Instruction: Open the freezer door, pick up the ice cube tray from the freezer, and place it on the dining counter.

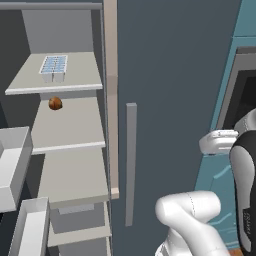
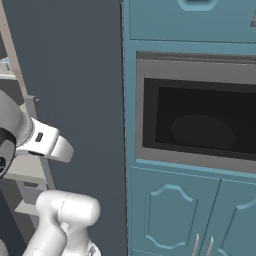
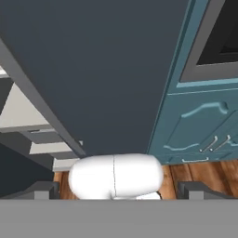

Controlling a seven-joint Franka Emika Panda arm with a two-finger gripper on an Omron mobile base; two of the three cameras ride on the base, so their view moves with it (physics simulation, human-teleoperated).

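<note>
The ice cube tray (image 1: pixel 53 67) is seen lying flat on the top shelf (image 1: pixel 75 80) of the freezer (image 1: pixel 65 150), near the middle of that shelf, with nothing touching it. One shelf lower, a small brown ball (image 1: pixel 55 103) is set near the left edge. White bins (image 1: pixel 12 165) are seen at the near left, and these appear to belong to the swung-out freezer door. To the right of the open compartment, the plain dark grey door (image 1: pixel 170 100) is shut, with its vertical bar handle (image 1: pixel 130 160) just beside the divider.

The gripper (image 3: pixel 116 189) is held with its fingers spread wide and nothing between them, and it is pointed at the closed door and the teal cabinets (image 3: pixel 200 125), well apart from the tray.

The door step is judged done; the reach is not yet begun. A long swing to the far left is called for, and the divider or the bins could be struck on the way. The tray could be pushed back on the shelf if it is approached too flat, and it could be tipped if gripped off-centre.
</note>
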